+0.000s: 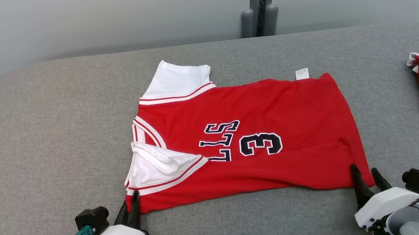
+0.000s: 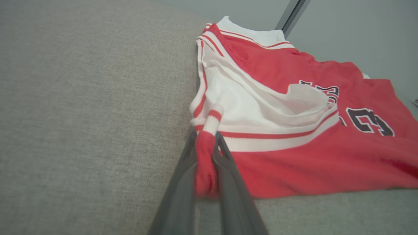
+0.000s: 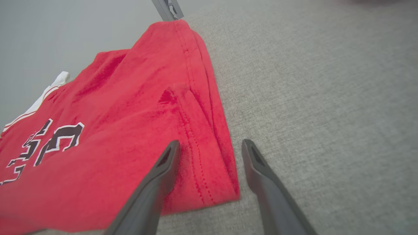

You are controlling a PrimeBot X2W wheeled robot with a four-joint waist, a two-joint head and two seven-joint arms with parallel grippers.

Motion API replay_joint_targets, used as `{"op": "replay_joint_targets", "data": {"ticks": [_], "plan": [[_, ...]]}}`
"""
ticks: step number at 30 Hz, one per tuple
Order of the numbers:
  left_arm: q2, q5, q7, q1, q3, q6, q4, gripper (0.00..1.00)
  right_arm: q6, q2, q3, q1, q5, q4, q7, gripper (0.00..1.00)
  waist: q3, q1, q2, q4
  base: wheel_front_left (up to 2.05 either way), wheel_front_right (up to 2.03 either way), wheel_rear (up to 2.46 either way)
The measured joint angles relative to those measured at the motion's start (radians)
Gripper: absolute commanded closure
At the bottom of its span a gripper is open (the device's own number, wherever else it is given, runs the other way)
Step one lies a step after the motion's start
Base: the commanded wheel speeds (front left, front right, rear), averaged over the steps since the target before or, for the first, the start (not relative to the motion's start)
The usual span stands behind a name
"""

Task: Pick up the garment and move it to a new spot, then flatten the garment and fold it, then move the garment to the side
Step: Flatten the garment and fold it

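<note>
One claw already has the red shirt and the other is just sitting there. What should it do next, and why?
Probably close the right gripper on the shirt. It stands open with one finger over the near hem corner and one beside it. The left gripper is already shut on the other near corner, so both ends could then lift together.

Soft, even, bright light; faint shadows. The left end effector (image 2: 205,138) blurs toward 6 o'clock; wrist views bow at edges.
</note>
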Motion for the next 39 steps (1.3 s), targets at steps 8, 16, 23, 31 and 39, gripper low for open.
{"op": "replay_joint_targets", "data": {"ticks": [8,16,23,31,39], "plan": [[0.007,0.008,0.000,0.000,-0.017,-0.003,0.001,1.00,0.000,-0.029,0.058,-0.019,0.107,0.006,-0.002,1.00,-0.002,0.0000,0.0000,0.003,0.00,0.00,0.00],[0.046,0.040,0.014,-0.008,-0.048,-0.012,-0.004,1.00,0.000,-0.080,0.105,-0.030,0.167,-0.012,-0.016,1.00,-0.017,0.0000,0.0000,-0.003,0.00,0.00,0.00],[0.079,0.040,0.080,0.004,-0.072,-0.032,-0.025,1.00,0.000,-0.108,0.164,-0.019,0.202,-0.009,-0.011,1.00,-0.044,0.0000,0.0000,-0.008,0.00,0.00,0.00],[0.130,0.015,0.186,0.096,-0.081,-0.038,-0.107,1.00,0.000,-0.142,0.206,0.039,0.262,-0.023,0.057,1.00,-0.094,0.0000,0.0000,-0.024,0.00,0.00,0.00],[0.177,-0.017,0.301,0.237,-0.086,-0.018,-0.293,1.00,0.000,-0.189,0.218,0.121,0.305,-0.106,0.133,1.00,-0.125,0.0000,0.0000,-0.044,0.00,0.00,0.00]]}}
